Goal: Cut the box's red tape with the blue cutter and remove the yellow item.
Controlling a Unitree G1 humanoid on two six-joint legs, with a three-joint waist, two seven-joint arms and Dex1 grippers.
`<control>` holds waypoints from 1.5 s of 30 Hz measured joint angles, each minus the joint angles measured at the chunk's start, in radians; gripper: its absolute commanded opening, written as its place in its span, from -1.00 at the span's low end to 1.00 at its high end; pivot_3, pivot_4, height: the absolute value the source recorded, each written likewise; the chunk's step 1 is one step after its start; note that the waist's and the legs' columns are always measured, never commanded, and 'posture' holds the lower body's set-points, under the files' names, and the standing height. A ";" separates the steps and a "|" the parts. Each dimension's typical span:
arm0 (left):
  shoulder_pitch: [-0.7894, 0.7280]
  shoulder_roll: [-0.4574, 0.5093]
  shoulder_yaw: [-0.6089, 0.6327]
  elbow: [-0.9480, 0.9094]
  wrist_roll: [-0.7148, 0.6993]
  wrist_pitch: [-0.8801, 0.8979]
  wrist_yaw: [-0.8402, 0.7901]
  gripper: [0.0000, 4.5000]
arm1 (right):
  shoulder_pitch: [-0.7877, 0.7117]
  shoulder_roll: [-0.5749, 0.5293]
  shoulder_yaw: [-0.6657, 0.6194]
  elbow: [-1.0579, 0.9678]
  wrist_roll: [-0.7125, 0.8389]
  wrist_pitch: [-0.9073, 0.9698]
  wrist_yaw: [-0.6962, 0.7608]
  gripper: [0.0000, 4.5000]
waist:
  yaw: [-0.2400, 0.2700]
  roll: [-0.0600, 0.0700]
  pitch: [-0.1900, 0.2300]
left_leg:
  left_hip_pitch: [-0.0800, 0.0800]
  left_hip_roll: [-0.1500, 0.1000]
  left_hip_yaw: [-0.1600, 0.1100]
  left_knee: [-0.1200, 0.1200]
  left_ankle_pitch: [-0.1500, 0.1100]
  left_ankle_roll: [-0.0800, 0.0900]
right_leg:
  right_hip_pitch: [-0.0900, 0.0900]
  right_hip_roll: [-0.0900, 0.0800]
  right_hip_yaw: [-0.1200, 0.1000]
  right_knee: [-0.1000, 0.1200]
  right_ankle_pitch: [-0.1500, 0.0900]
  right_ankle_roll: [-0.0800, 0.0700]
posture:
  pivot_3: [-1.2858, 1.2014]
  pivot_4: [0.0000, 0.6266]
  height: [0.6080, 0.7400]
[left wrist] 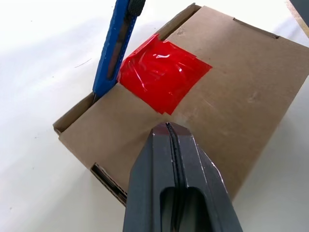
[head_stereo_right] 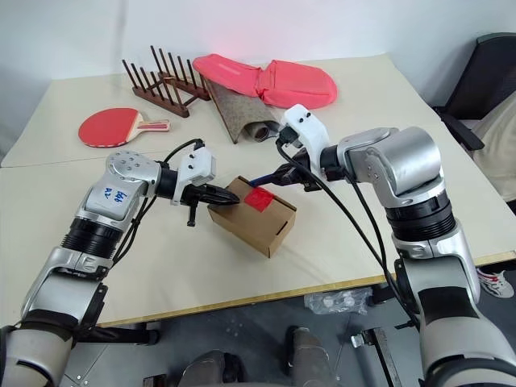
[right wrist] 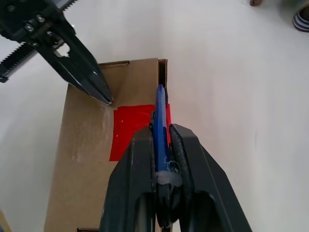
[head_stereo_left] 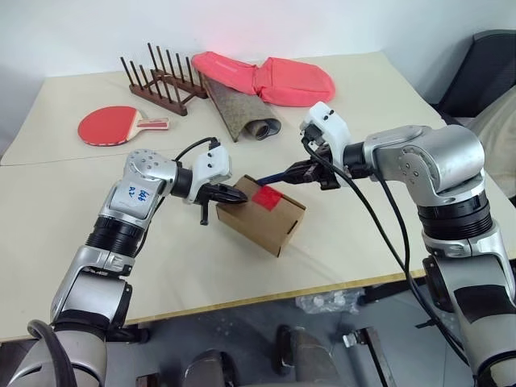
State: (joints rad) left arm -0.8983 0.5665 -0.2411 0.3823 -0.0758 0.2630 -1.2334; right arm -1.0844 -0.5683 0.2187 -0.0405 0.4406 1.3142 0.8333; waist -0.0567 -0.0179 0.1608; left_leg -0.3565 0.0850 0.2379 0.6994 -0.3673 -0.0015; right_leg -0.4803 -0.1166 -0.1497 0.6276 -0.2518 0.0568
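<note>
The brown cardboard box [head_stereo_left: 270,222] lies near the middle of the table, its lid closed, with the square of red tape [head_stereo_left: 267,197] over the flap edge. My left gripper [head_stereo_left: 240,196] is shut with nothing in it; its tips [left wrist: 166,127] rest on the lid just beside the tape. My right gripper [right wrist: 162,131] is shut on the blue cutter [right wrist: 160,113]. The cutter's front end [left wrist: 112,58] sits in the seam at the box's edge, right beside the tape. The yellow item is hidden.
At the back of the table lie a red paddle [head_stereo_left: 113,125], a wooden rack [head_stereo_left: 161,81], a rolled grey mat [head_stereo_left: 246,113] and a pink bag [head_stereo_left: 270,76]. A dark chair [head_stereo_left: 484,72] stands at the right. The table's front edge [head_stereo_left: 266,298] runs close below the box.
</note>
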 measured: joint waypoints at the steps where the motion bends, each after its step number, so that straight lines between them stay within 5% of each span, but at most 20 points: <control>1: 0.000 0.000 0.000 -0.003 0.000 0.002 0.000 -1.00 | 0.004 -0.002 0.003 -0.008 0.002 -0.008 0.006 -0.93 | 0.000 0.000 0.000 | 0.000 0.000 0.000 0.000 0.000 0.000 | 0.000 0.000 0.000 0.000 0.000 0.000 | 0.03 -0.52 1.00; 5: 0.006 0.000 0.000 -0.016 0.000 0.009 -0.001 -1.00 | 0.025 -0.019 0.020 -0.036 0.001 -0.050 0.015 -0.93 | 0.001 0.000 0.000 | -0.001 0.000 -0.002 0.000 0.000 0.000 | 0.001 0.000 0.000 0.000 0.000 0.000 | 0.03 -0.52 1.00; 9: 0.010 -0.002 -0.006 -0.025 0.000 0.016 -0.002 -1.00 | 0.029 -0.019 0.020 -0.036 0.001 -0.051 0.015 -0.93 | -0.017 0.003 0.001 | -0.010 -0.016 -0.061 0.000 0.008 0.003 | 0.016 -0.016 -0.026 0.000 0.001 0.003 | 0.03 -0.52 1.00; 14: 0.026 -0.002 -0.004 -0.048 0.000 0.024 -0.001 -1.00 | 0.030 -0.014 0.031 -0.037 0.001 -0.057 0.019 -0.93 | 0.007 0.003 0.001 | -0.012 -0.018 -0.060 0.003 0.009 0.005 | 0.016 -0.015 -0.024 -0.003 0.002 0.004 | 0.03 -0.52 1.00; 19: 0.038 -0.002 -0.005 -0.057 0.000 0.028 0.000 -1.00 | 0.033 -0.023 0.048 -0.048 0.002 -0.067 0.028 -0.93 | 0.000 0.004 0.002 | -0.015 -0.028 -0.096 0.000 0.017 0.009 | 0.035 -0.028 -0.044 -0.006 0.003 0.008 | 0.03 -0.52 1.00; 34: 0.037 -0.002 -0.005 -0.038 0.000 -0.009 0.000 -1.00 | 0.033 -0.050 0.069 -0.073 0.001 -0.088 0.049 -0.93 | 0.027 0.005 0.002 | -0.012 -0.027 -0.083 0.000 0.017 0.009 | 0.032 -0.024 -0.038 -0.010 0.003 0.008 | 0.03 -0.52 1.00; 45: -0.059 -0.020 -0.017 0.154 0.035 -0.165 0.000 -1.00 | 0.050 -0.093 0.057 -0.156 0.024 -0.016 0.047 -0.93 | 0.029 0.005 0.002 | -0.013 -0.027 -0.081 0.000 0.017 0.010 | 0.032 -0.024 -0.037 -0.012 0.003 0.008 | 0.03 -0.52 1.00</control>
State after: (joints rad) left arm -0.9573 0.5465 -0.2576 0.5365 -0.0409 0.0982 -1.2338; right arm -1.0347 -0.6612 0.2753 -0.1961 0.4648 1.2985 0.8806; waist -0.0273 -0.0133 0.1631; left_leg -0.3691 0.0578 0.1564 0.6998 -0.3506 0.0081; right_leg -0.4479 -0.1404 -0.1871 0.6159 -0.2487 0.0646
